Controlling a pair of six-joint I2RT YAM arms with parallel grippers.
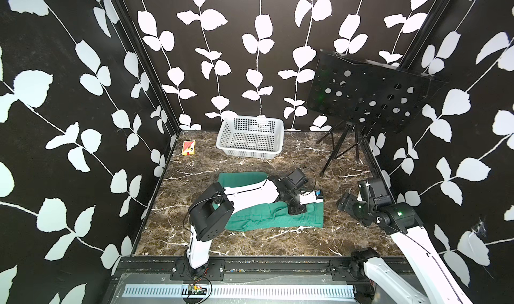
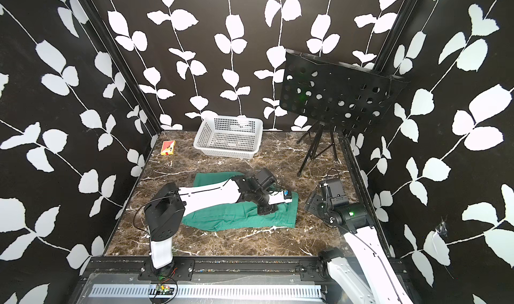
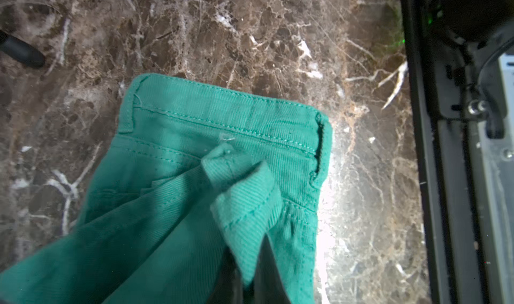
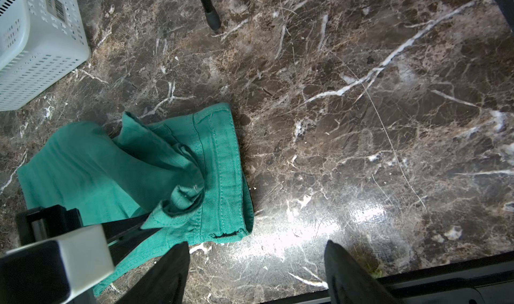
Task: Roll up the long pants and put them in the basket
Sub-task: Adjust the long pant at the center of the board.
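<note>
Both top views look steeply down from high above the near edge of the brown marble-patterned tabletop [image 1: 250,241], facing the black leaf-printed back wall [image 1: 250,66], distant enough to hold the folded teal-green cotton pants [image 1: 278,219] mid-frame. The left wrist camera hangs very close over the pants' stitched waistband [image 3: 222,113]; the right wrist camera looks down from just beside it, sharing that waistband and the marble alongside.

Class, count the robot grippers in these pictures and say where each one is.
2. The left gripper is shut on a fold of the long pants; the right gripper hangs open above the table beside them.
</note>
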